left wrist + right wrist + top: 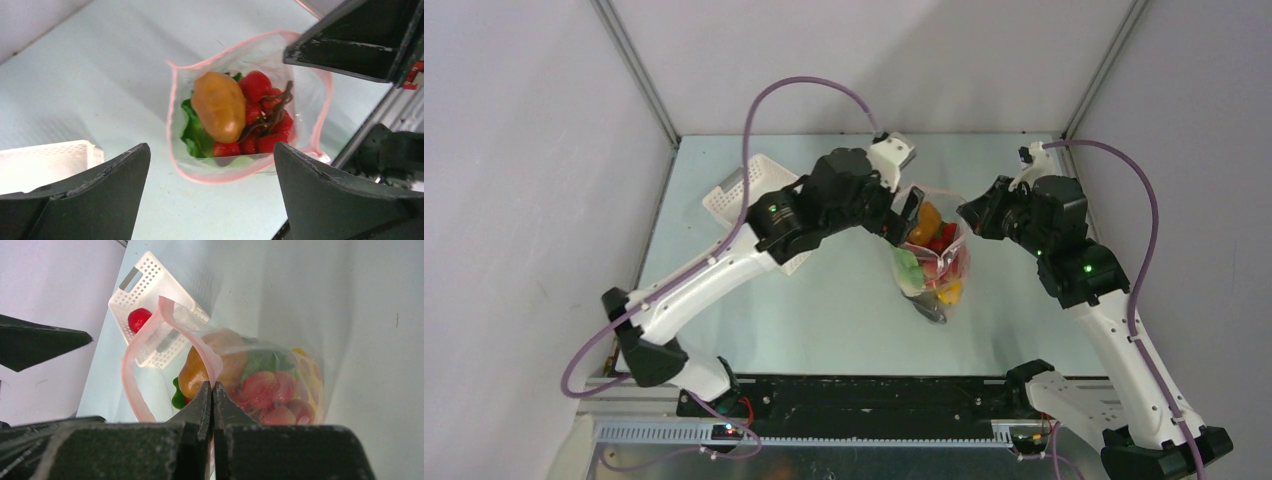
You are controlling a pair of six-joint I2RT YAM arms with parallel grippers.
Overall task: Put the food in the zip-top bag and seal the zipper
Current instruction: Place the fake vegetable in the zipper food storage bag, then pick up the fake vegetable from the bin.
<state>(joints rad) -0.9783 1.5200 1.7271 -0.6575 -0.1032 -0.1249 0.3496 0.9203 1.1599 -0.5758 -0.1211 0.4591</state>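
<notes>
The clear zip-top bag stands open in the middle of the table, its mouth up. In the left wrist view its pink zipper rings an orange-brown piece, red strawberries and a green leaf. My left gripper is open and empty just above the left rim of the mouth. My right gripper is shut on the zipper strip at the bag's right side and holds that edge up. One red piece lies in the white basket.
The white lattice basket lies tilted at the back left, partly under my left arm; it also shows in the left wrist view and the right wrist view. Grey walls close the table on three sides.
</notes>
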